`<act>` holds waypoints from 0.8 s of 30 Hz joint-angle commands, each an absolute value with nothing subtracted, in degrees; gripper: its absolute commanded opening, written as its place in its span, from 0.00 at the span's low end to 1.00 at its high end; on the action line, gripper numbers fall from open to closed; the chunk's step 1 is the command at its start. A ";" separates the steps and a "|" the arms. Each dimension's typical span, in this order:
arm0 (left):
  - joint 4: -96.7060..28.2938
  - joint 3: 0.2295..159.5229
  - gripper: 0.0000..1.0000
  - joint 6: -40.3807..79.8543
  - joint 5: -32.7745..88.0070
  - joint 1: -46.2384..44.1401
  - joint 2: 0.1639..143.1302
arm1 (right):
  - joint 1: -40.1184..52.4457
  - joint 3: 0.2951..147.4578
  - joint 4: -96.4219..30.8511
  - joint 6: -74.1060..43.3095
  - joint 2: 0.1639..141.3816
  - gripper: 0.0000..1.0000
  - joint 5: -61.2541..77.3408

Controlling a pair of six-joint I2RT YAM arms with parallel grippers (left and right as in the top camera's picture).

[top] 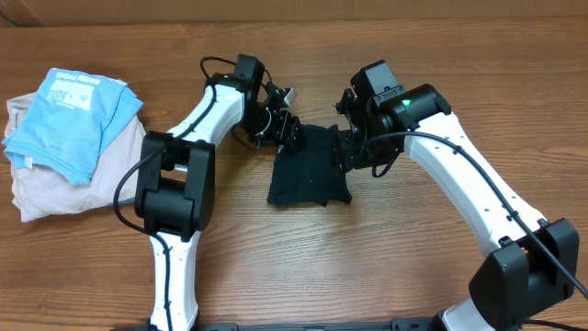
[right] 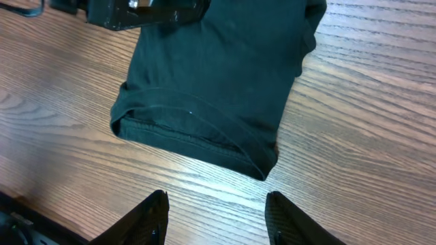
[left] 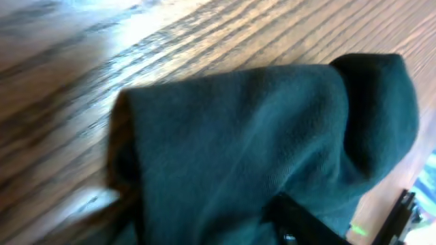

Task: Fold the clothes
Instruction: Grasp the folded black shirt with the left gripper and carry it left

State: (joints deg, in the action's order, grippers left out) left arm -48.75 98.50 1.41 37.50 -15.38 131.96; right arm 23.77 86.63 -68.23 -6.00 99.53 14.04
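Note:
The clothes are one black garment, folded into a rough rectangle at the middle of the wooden table. My left gripper is at its far left corner. In the left wrist view the dark cloth fills the picture right up to the jaws. Only one blurred finger shows, so its state is unclear. My right gripper is at the garment's right edge. In the right wrist view it stands open over bare wood, with the hemmed edge of the clothes just ahead of the fingertips.
A light blue shirt with a white printed patch lies on a beige garment at the table's left end. The left gripper's body shows at the top of the right wrist view.

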 commanded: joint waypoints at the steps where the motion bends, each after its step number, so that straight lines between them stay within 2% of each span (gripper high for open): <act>1: -48.05 97.95 0.38 1.30 35.75 -15.86 133.38 | 23.88 87.09 -68.29 -6.04 99.50 0.49 13.54; 2: -47.72 98.00 0.31 1.30 35.59 -15.73 133.38 | 23.88 87.09 -68.31 -6.04 99.50 0.50 13.54; 4: -47.79 98.52 0.07 1.28 35.44 -15.44 133.32 | 23.88 87.09 -68.31 -6.04 99.50 0.50 13.54; 5: -48.23 99.15 0.04 1.28 35.22 -15.14 133.14 | 23.88 87.09 -68.31 -6.04 99.50 0.49 13.54; 8: -51.07 101.49 0.04 1.30 30.87 -13.96 131.57 | 23.88 87.09 -68.31 -6.02 99.50 0.49 13.39; 16: -57.19 103.88 0.04 1.69 8.91 -10.37 119.39 | 23.68 87.09 -68.18 -6.07 99.48 0.49 8.47; 24: -58.65 103.88 0.04 1.23 -3.64 -6.13 105.67 | 23.38 87.09 -68.03 -6.04 99.44 0.49 8.38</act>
